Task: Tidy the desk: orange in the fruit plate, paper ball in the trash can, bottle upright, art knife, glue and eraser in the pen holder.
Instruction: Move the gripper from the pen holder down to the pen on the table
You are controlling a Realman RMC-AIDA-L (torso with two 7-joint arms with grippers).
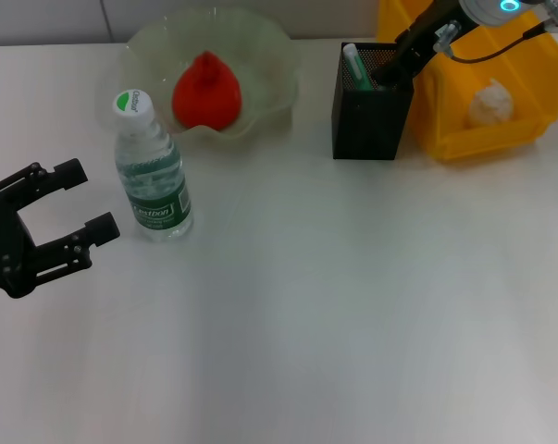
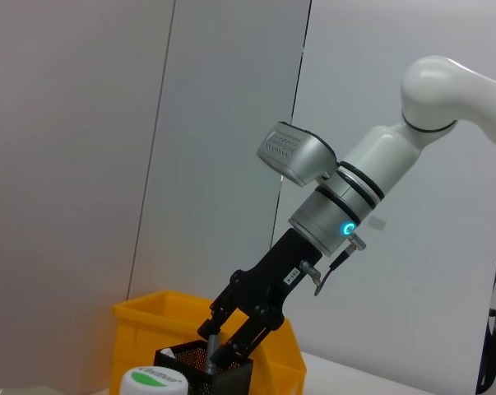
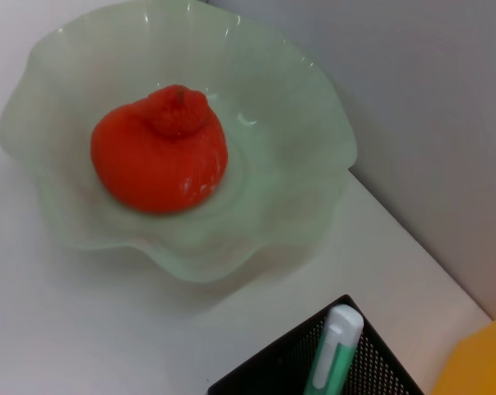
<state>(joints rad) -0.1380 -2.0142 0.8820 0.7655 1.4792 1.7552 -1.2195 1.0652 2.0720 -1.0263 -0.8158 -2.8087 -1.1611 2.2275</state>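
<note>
While the right gripper (image 1: 382,78) dips into the pen holder (image 1: 369,116) at 1 o'clock, jaws' state unreadable, the orange (image 1: 205,91) sits in the fruit plate (image 1: 269,55), paper ball (image 1: 489,104) in trash can (image 1: 519,83), bottle (image 1: 153,171) upright. Left gripper (image 1: 80,203) idles at 9 o'clock, jaws spread. Task appears nearly complete.

The bottle (image 1: 153,176) is standing upright on the table (image 1: 334,305) and is carrying the only text that can be read. Its dark green label (image 1: 158,211) is showing the brand word "Cestbon" in white letters, running across the lower part of the label in the head view. Smaller lines of print are sitting above and below this word, but they are too small to read. The white-and-green cap (image 1: 130,102) is bearing a short white mark on its green top; it is not legible, also in the left wrist view (image 2: 154,378).
</note>
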